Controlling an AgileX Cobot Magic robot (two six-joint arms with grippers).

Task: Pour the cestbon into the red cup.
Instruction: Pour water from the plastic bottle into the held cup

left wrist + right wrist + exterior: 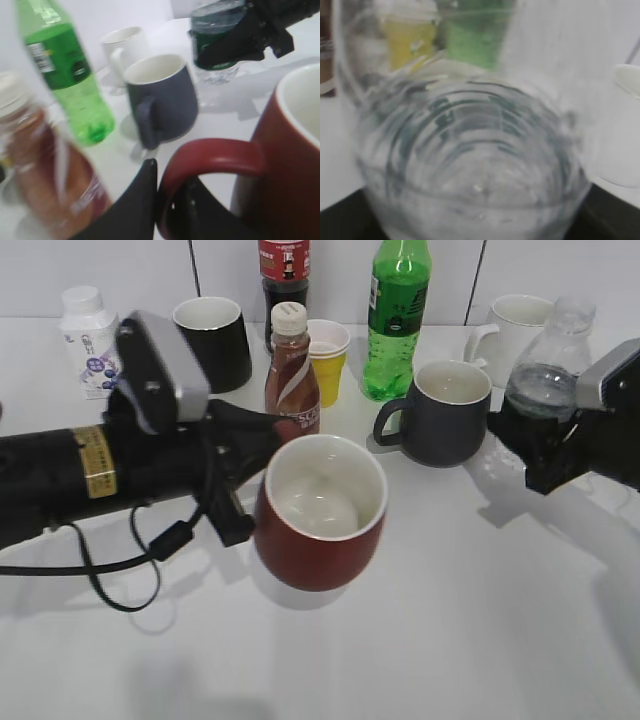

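Observation:
The red cup (320,512), white inside, is tilted and held off the table in the middle. My left gripper (240,502) is shut on its handle, which arches over the black jaws in the left wrist view (210,152). My right gripper (525,445) is shut on the cestbon (548,365), a clear ribbed bottle that stands upright at the right, apart from the cup. In the right wrist view the cestbon (470,150) fills the frame and the jaws show at both bottom corners. It also shows in the left wrist view (212,45), at the top, right of centre.
A dark blue-grey mug (440,415) stands between the cup and the cestbon. Behind are a green soda bottle (397,315), a brown drink bottle (291,375), a yellow paper cup (328,360), a black mug (213,340), a white mug (515,325) and a small white bottle (88,335).

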